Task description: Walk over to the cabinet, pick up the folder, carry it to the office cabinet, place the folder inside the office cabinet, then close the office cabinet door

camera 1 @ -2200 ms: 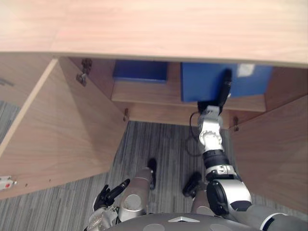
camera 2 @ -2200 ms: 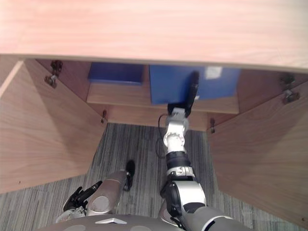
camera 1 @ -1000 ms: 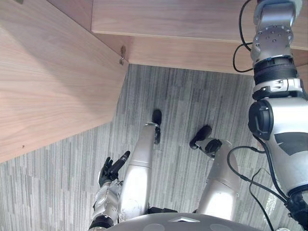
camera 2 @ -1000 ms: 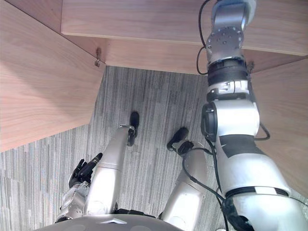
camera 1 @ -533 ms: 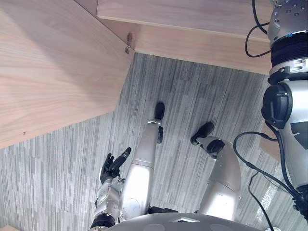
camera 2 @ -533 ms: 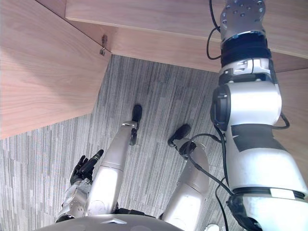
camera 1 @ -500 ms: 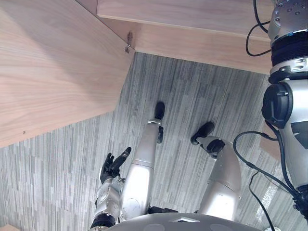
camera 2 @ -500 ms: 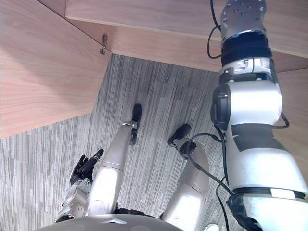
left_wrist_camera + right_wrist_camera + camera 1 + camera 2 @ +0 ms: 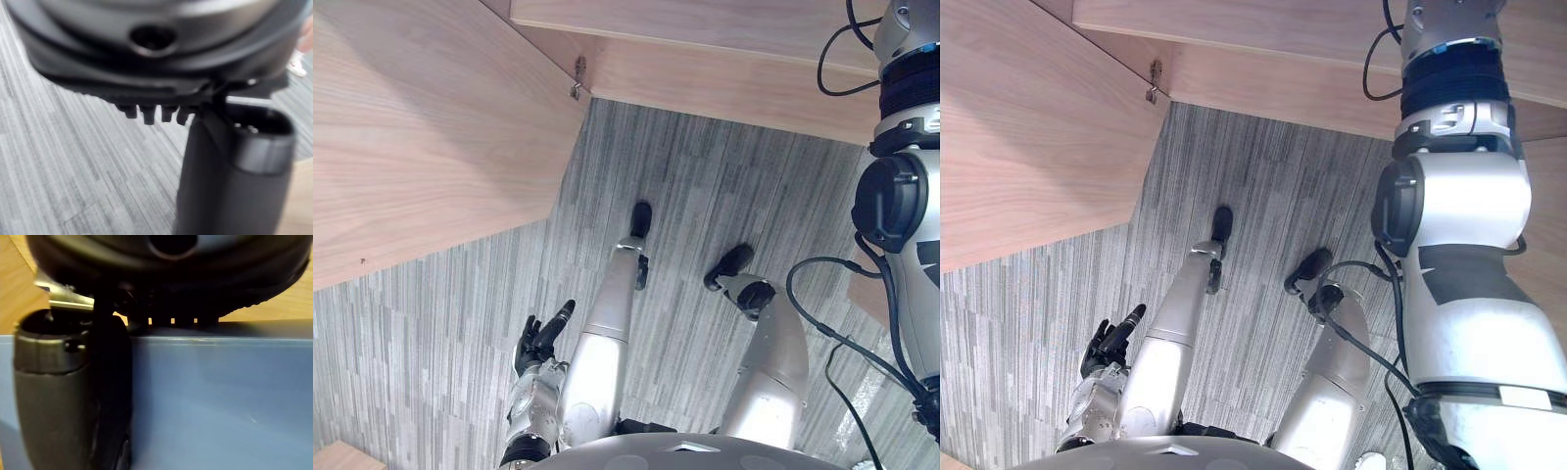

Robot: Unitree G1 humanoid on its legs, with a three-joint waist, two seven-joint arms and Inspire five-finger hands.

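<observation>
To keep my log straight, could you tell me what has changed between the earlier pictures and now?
The head camera has tilted down from inside the cabinet to the carpet; the things themselves have not visibly moved. The right hand remains at the blue folder, thumb against its face. The left hand still hangs open, and the cabinet door stays open.

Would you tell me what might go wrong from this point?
The right hand pinches the blue folder with the thumb on one face, so it might slip or tip on release. The open cabinet door juts out on the left, near the hanging left hand; a step could bump it.
</observation>
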